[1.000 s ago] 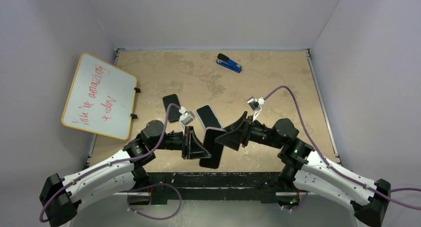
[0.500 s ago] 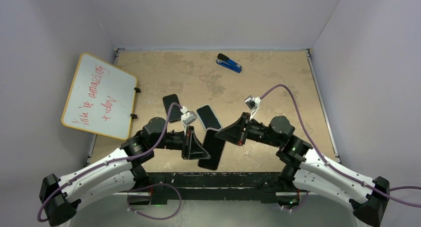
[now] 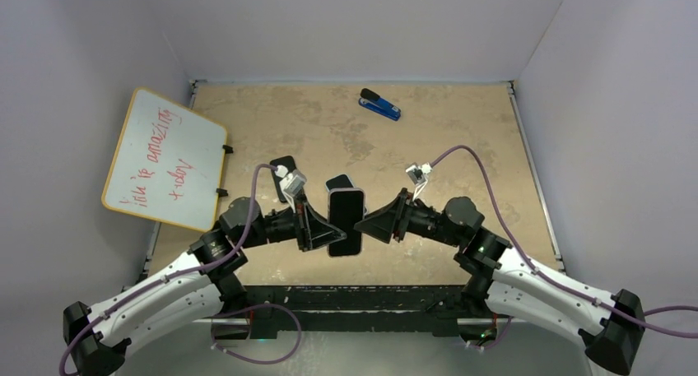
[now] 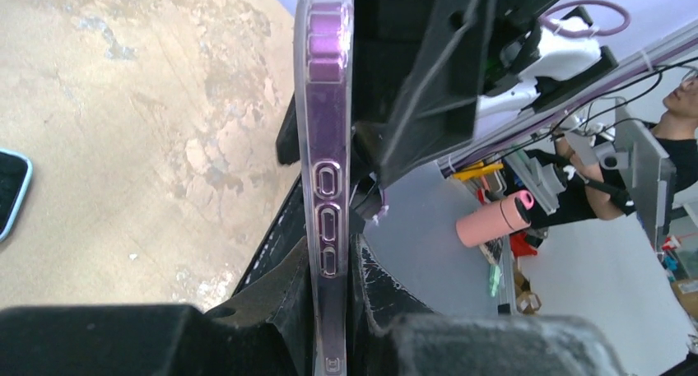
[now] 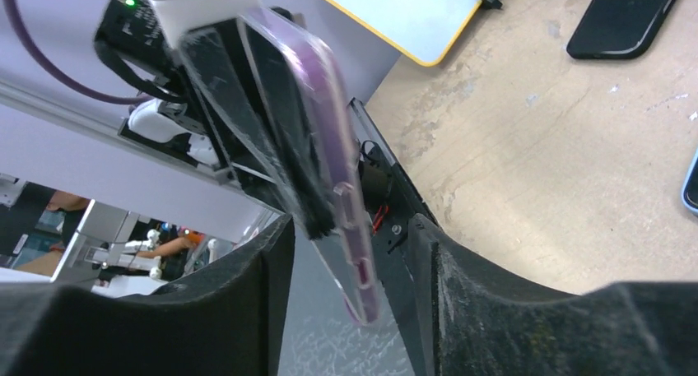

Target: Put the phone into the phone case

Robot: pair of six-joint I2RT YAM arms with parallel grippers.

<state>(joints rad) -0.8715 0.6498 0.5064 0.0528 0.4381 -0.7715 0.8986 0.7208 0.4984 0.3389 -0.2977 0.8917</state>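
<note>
**Case held between both claws**

My left claw (image 3: 323, 230) is clamped on the clear purple phone case (image 3: 346, 218), above the bench (image 3: 461, 137). My right claw (image 5: 350, 228) is spread, fingers either side of the case's end.

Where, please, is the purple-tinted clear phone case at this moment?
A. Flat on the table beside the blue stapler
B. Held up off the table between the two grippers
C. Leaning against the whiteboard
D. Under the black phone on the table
B: the phone case is clear of the table, clamped edge-on in the left gripper, with the right gripper reaching it from the other side, a finger on each side of it.
</note>
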